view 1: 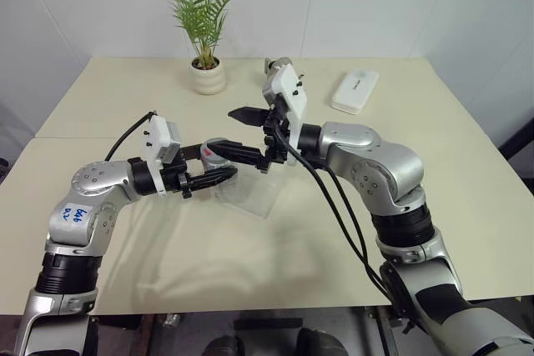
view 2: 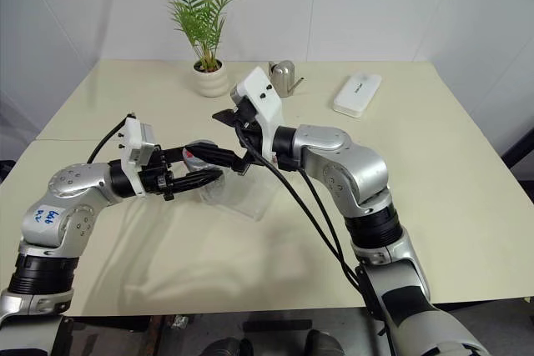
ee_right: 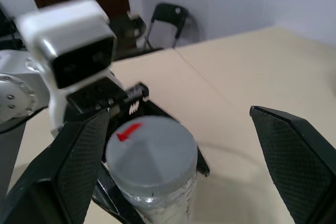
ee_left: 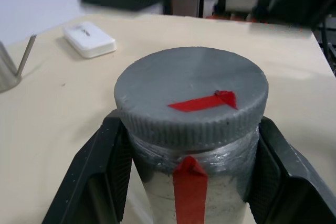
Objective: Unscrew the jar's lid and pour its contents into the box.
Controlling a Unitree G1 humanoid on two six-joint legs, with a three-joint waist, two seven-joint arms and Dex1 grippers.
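Note:
My left gripper [view 1: 217, 165] is shut on the jar [ee_left: 190, 195], a silvery-grey cylinder with a red stripe, holding it by the body just under the lid [ee_left: 191, 95]. The round grey lid carries a strip of red tape and sits on the jar. I hold the jar in the air above the left edge of the box [view 1: 254, 195], a clear shallow tray on the table. My right gripper [ee_right: 178, 113] is open, pointing level at the jar from the right. One finger [ee_right: 79, 166] is close beside the lid [ee_right: 149, 153], and the other finger stands well clear.
A potted plant [view 1: 205, 68] stands at the back of the cream table [view 1: 434, 189]. A steel watering can [view 2: 284, 77] and a white flat case [view 1: 355, 91] lie at the back right. Black cables hang from my right arm over the table's middle.

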